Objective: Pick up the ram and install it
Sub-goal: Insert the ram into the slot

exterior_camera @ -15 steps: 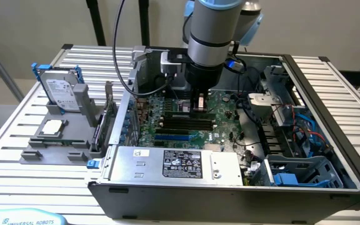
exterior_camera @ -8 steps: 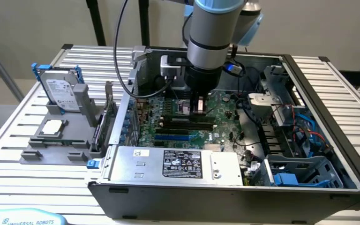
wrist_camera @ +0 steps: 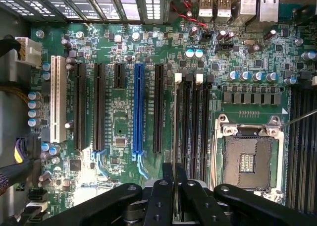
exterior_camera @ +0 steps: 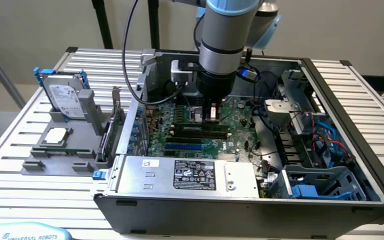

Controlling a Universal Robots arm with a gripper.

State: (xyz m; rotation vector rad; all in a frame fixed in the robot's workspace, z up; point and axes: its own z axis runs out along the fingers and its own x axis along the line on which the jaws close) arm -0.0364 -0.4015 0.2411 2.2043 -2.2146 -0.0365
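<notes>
**Ram held edge-on over motherboard slots**

Ram [wrist_camera: 174, 151] sits pinched in the gripper [wrist_camera: 174, 196], fingers closed on its upper end, stick seen edge-on as a thin pale line running down toward the black memory slots [wrist_camera: 190, 122] beside the empty CPU socket [wrist_camera: 246, 161]. In the exterior view the gripper [exterior_camera: 211, 116] hangs vertical inside the open PC case [exterior_camera: 352, 100], tip just above the motherboard [exterior_camera: 235, 112] and the dark slots near its middle; whether the ram already touches a slot can't be told. White latches [wrist_camera: 178, 78] mark the slot ends nearest the rear ports. Blue expansion slot [wrist_camera: 138, 109] lies just beside the memory slots, on the side away from the socket.

Outward from the motherboard: silver power supply [exterior_camera: 185, 175] w/ label sits at the case's near edge; blue drive cage [exterior_camera: 325, 185] at the corner toward the exterior view's right. Outside the case, toward the exterior view's left, a grey parts holder [exterior_camera: 58, 160] carries an upright hard drive [exterior_camera: 65, 97], a square silver processor [exterior_camera: 56, 135] and a card w/ metal bracket [exterior_camera: 115, 125] standing on edge next to the case wall.
</notes>
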